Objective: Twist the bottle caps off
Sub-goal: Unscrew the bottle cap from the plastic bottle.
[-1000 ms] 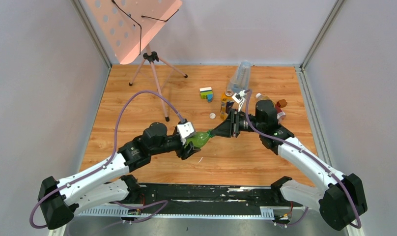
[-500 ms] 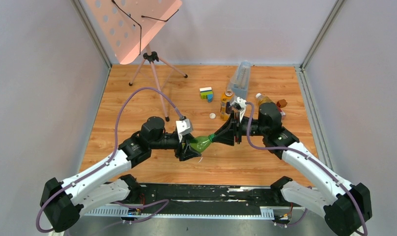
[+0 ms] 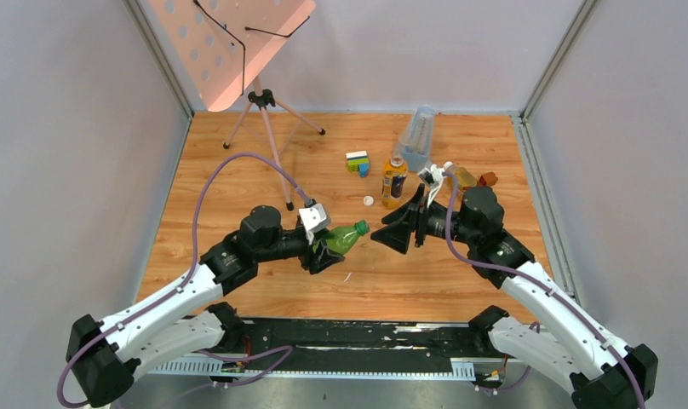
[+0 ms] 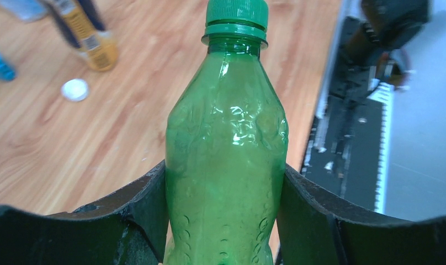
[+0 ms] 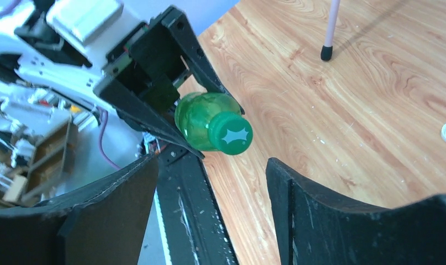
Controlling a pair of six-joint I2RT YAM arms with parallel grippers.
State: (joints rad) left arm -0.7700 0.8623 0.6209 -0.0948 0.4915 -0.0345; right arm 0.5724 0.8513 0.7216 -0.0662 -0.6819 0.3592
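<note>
Since a second ago the right gripper (image 5: pixel 211 165) has let go of the green cap (image 5: pixel 230 134) and drawn back from it. Its jaws now stand wide apart with nothing between them, the cap just ahead of the gap and untouched. Meanwhile the bottle's neck has tipped a little farther from us.

Nearest us, the left gripper (image 4: pixel 223 168) is clamped on the lower body of the green bottle (image 3: pixel 341 240), one finger pressed to each side. It holds the bottle above the table (image 3: pixel 238 170), lying nearly level, neck toward the right gripper. We see the cap on the neck, with its ring below it. Its top carries a pale star-shaped mark. We find no label or writing on the bottle, and its base is cut off by the bottom edge of the left wrist view.

Beyond these, a loose white cap (image 3: pixel 369 201) lies flat on the wood. Just beside it stands an amber bottle (image 3: pixel 393 181) with a yellow label whose print is too small to read. A second amber bottle (image 3: pixel 461 175), with a white cap on, is largely hidden behind the right wrist and its cable, so we cannot see its label. A reddish block (image 3: pixel 489 179) sits next to it.

Farther back are toy bricks (image 3: pixel 357 161), a clear bluish container (image 3: pixel 417 132) and a pink stand (image 3: pixel 255 98), its perforated panel cut off at the top.
</note>
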